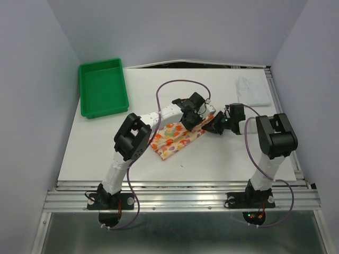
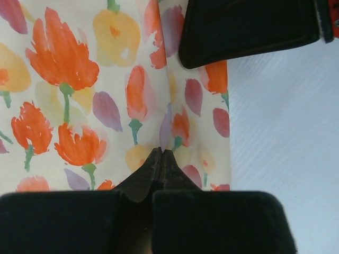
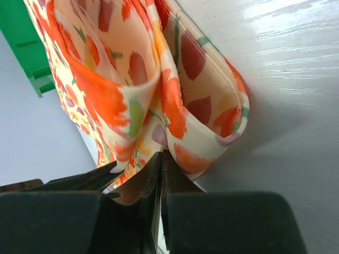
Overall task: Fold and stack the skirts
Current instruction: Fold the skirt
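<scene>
The left hand [image 2: 161,157] is pressed shut on a crease of the floral skirt [image 1: 174,141], which is laid on the table [image 1: 222,159], long axis running near-left to far-right, both hands set at its far-right end. The right hand [image 3: 160,161] is clamped on that end's hem, raised in soft folds. The white skirt [image 1: 253,90] is noted well apart, far right.

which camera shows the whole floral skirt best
The top external view: the floral skirt shows nearly whole there, lying on the table with the arms over its far edge. The left wrist view shows only a flat patch of its print; the right wrist view shows only a lifted, folded edge close up.
</scene>
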`<state>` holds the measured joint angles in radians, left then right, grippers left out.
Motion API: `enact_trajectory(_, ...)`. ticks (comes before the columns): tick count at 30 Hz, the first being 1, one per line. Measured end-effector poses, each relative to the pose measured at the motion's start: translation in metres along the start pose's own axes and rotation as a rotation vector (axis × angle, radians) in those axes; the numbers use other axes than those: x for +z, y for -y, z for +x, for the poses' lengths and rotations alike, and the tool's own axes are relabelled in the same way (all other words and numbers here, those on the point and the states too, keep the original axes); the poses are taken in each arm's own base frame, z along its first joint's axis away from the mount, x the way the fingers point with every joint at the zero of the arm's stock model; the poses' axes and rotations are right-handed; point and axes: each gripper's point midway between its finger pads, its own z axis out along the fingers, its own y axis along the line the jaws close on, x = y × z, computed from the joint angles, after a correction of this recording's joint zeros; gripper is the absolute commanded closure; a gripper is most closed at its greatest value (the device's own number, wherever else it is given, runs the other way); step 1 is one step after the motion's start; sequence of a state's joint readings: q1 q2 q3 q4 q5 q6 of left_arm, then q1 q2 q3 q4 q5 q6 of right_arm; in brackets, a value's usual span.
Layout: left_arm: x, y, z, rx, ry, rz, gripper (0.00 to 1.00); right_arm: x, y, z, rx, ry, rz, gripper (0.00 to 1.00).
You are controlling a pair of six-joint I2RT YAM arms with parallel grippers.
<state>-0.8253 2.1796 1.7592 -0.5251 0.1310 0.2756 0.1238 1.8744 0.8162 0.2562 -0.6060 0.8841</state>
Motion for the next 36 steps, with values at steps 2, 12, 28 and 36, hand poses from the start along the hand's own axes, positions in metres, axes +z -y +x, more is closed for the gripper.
enact_trajectory(2,-0.003,0.005,-0.001,-0.02,-0.001,0.027,1.0,0.0,0.0,0.0,0.0,0.0,0.0,0.94)
enact_trajectory(12,-0.014,0.022,-0.019,-0.065,0.037,0.117,1.0,0.0,0.0,0.0,-0.001,0.001,-0.001,0.87)
enact_trajectory(28,0.021,0.016,-0.002,-0.148,-0.011,0.187,1.0,-0.029,0.007,0.003,0.02,0.02,0.144,0.83)
enact_trajectory(36,0.021,0.018,-0.003,-0.147,-0.008,0.199,1.0,-0.028,0.006,0.003,0.083,0.009,0.131,0.89)
